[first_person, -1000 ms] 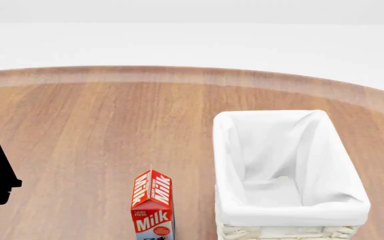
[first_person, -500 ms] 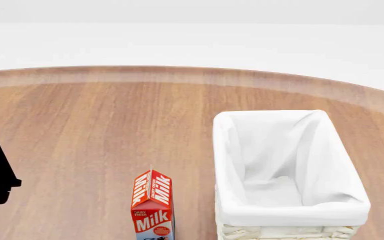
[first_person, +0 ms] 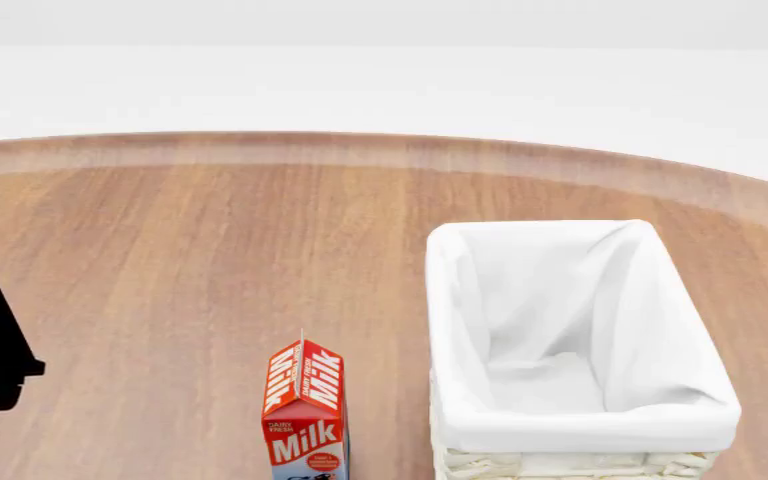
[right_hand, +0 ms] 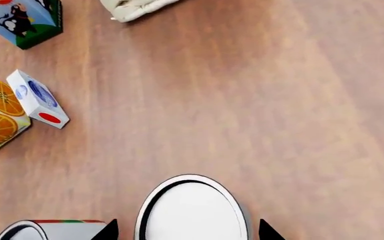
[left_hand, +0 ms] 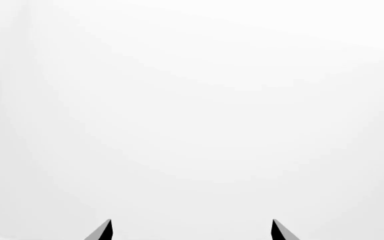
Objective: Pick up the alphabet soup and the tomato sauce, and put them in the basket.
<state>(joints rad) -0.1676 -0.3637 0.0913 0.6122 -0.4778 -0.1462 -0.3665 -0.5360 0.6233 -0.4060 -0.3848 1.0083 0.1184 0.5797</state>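
Hanging over a can (right_hand: 190, 210), my right end effector (right_hand: 188, 231) is spread wide with the lid between its tips, holding nothing. Its label is hidden (risk: wrong can); the tomato sauce (right_hand: 48, 229) stands just beside. My left end effector (left_hand: 190, 231) gapes, empty. Nothing lies in the basket (first_person: 564, 245).

Worktop (first_person: 197, 260): wood grain, smooth, slight sheen. Basket (first_person: 564, 465): rough woven wicker; liner (first_person: 558, 330) matt white cloth. Milk carton (first_person: 305, 415): printed card. Can (right_hand: 192, 210): smooth silvery lid.
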